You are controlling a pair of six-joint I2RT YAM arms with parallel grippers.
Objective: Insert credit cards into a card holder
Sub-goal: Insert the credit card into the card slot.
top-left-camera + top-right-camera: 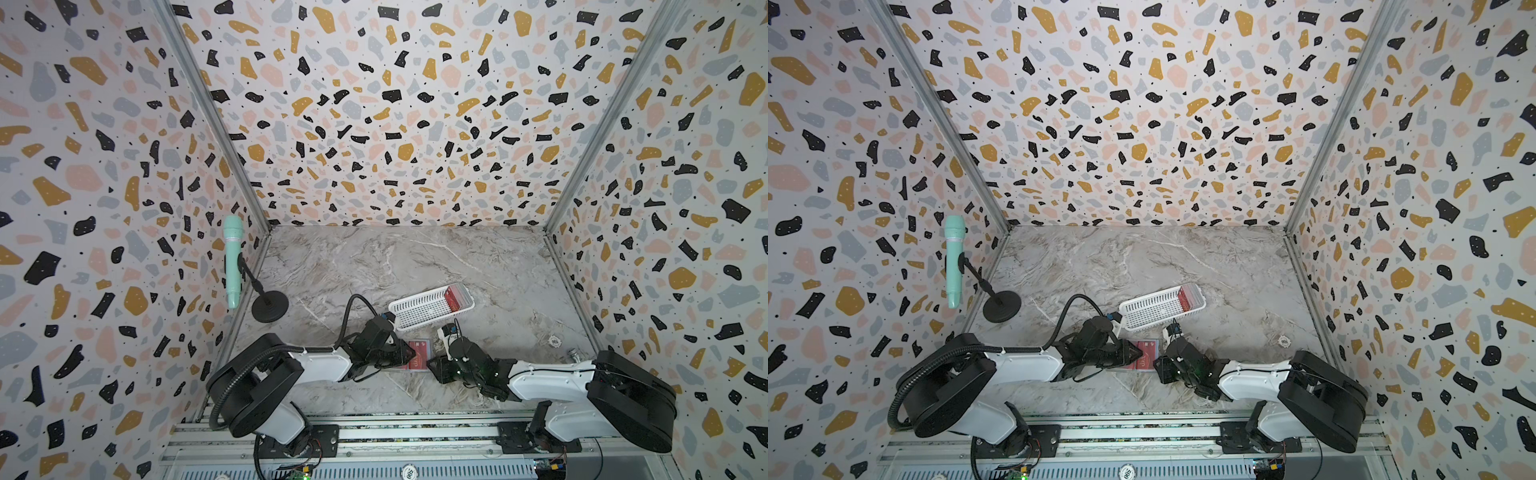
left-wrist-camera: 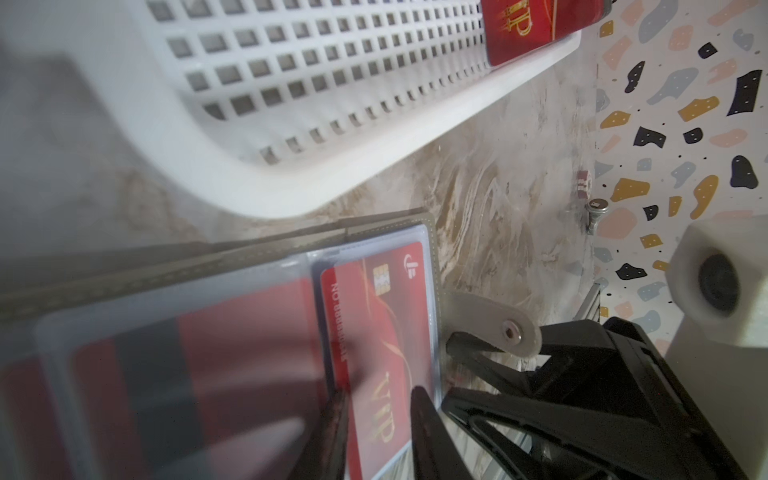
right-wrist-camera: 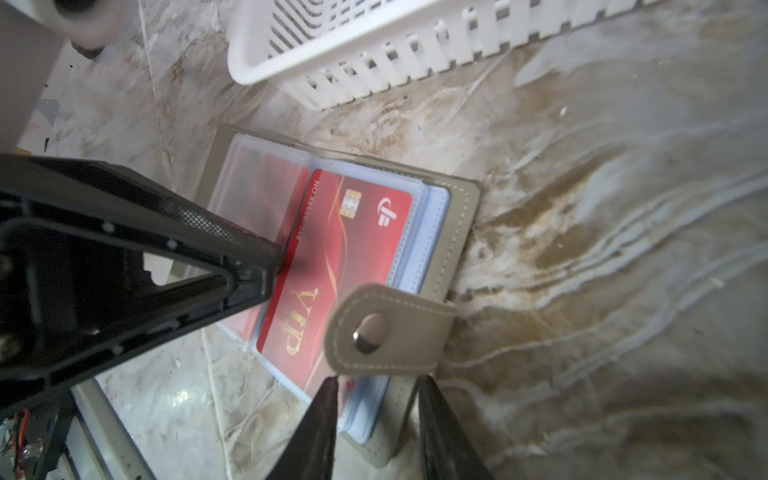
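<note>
The grey card holder (image 3: pixel 461 232) lies open on the marble, clear sleeves up, between both grippers (image 1: pixel 420 344). A red VIP credit card (image 3: pixel 332 257) (image 2: pixel 382 332) sits partly in the right-hand sleeve, its inner long edge still out. My left gripper (image 2: pixel 378 399) (image 1: pixel 411 355) is open by a narrow gap. Its fingertips rest on this card, one against the exposed edge. My right gripper (image 3: pixel 376 386) (image 1: pixel 432 365) is shut across the holder's outer edge, sleeves and cover between its fingers, the snap tab (image 3: pixel 390 328) lying over them.
A white perforated basket (image 1: pixel 419 309) (image 2: pixel 332 166) stands just beyond the holder, with more red cards (image 1: pixel 453 297) (image 2: pixel 523 29) at its right end. A mint microphone (image 1: pixel 232 262) on a black stand is at the left wall. A chip (image 1: pixel 554 341) and a bolt (image 1: pixel 575 355) lie to the right.
</note>
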